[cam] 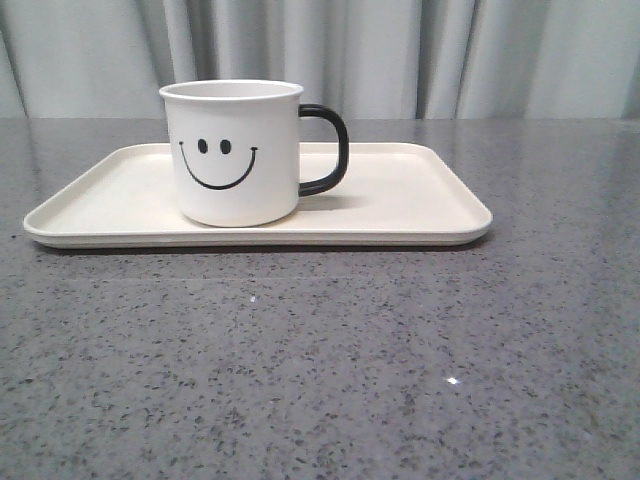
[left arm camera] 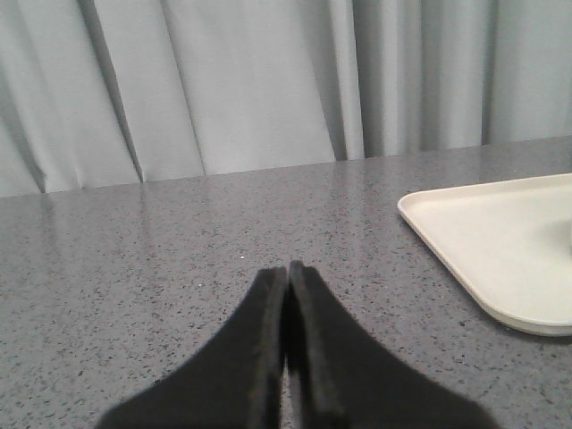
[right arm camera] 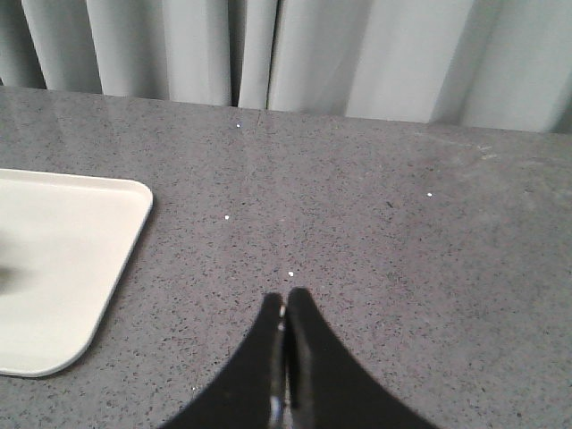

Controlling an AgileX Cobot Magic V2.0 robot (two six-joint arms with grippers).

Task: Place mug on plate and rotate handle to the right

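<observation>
The white mug [cam: 235,155] with a black smiley face stands upright on the left half of the cream plate [cam: 400,205]. Its black handle [cam: 328,150] points right. No gripper shows in the front view. In the left wrist view my left gripper [left arm camera: 287,268] is shut and empty over bare table, to the left of the plate's corner [left arm camera: 500,241]. In the right wrist view my right gripper [right arm camera: 285,295] is shut and empty over bare table, to the right of the plate's corner [right arm camera: 63,259]. The mug is almost wholly out of both wrist views.
The grey speckled table [cam: 320,360] runs from the front edge to grey curtains [cam: 400,50] at the back.
</observation>
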